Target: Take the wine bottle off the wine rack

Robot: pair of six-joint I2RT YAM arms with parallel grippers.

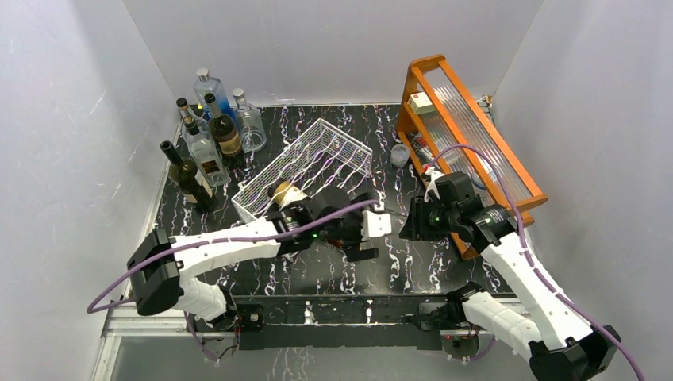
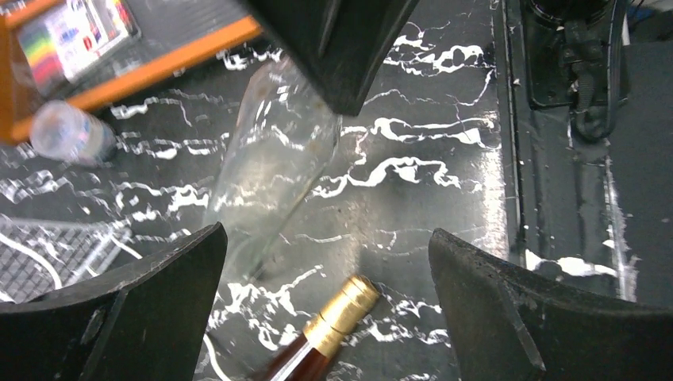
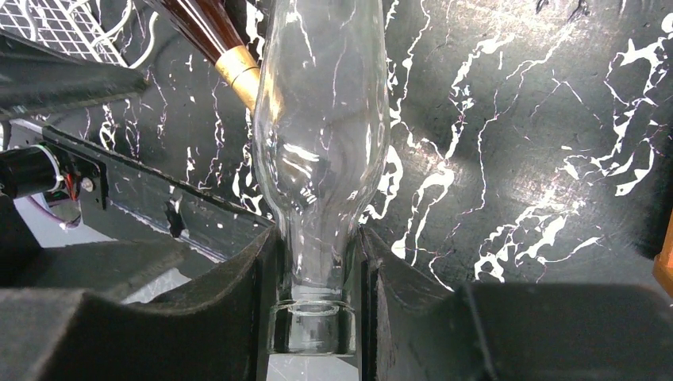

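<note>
The white wire wine rack stands tilted mid-table. At its front edge lies a brown wine bottle, mostly hidden under my left arm. Its gold-foil neck points out over the table between my left fingers without touching them. My left gripper hovers open above that neck, just in front of the rack. My right gripper is shut on the neck of a clear glass bottle, which reaches left toward the left gripper. The clear bottle hangs just above the dark table.
An orange wooden frame with ribbed clear panels stands at the right, behind my right gripper. A small clear cup sits beside it. Several upright bottles crowd the back left corner. White walls close in three sides.
</note>
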